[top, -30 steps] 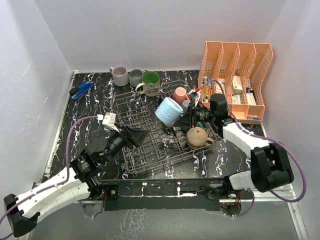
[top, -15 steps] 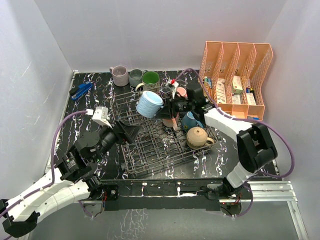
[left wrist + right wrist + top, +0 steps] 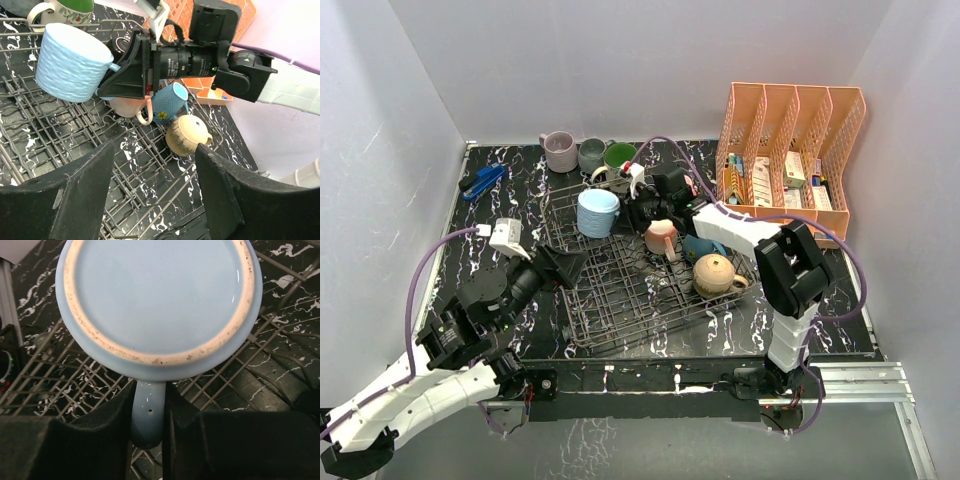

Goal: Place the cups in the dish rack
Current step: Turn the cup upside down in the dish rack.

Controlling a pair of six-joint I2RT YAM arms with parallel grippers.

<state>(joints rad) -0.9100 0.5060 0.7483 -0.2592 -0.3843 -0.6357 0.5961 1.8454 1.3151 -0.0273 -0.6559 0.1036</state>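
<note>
My right gripper (image 3: 623,205) is shut on the handle (image 3: 148,412) of a light blue mug (image 3: 597,212), held upside down over the far left part of the dish rack (image 3: 620,300). The mug also shows in the left wrist view (image 3: 72,62) and, base up, in the right wrist view (image 3: 160,300). In the rack lie a pink mug (image 3: 661,238), a teal mug (image 3: 704,244) and a tan mug (image 3: 716,274). A mauve mug (image 3: 559,151), a grey mug (image 3: 592,154) and a cream mug with a green inside (image 3: 619,157) stand behind the rack. My left gripper (image 3: 572,268) is open and empty over the rack's near left.
An orange mesh file organizer (image 3: 790,160) with small boxes stands at the back right. A blue object (image 3: 482,181) lies at the far left of the black marbled table (image 3: 800,310). White walls close in the sides and back.
My right arm has carried the light blue mug leftward and farther back across the rack, turning it base up. My left arm has shifted slightly left and back.
</note>
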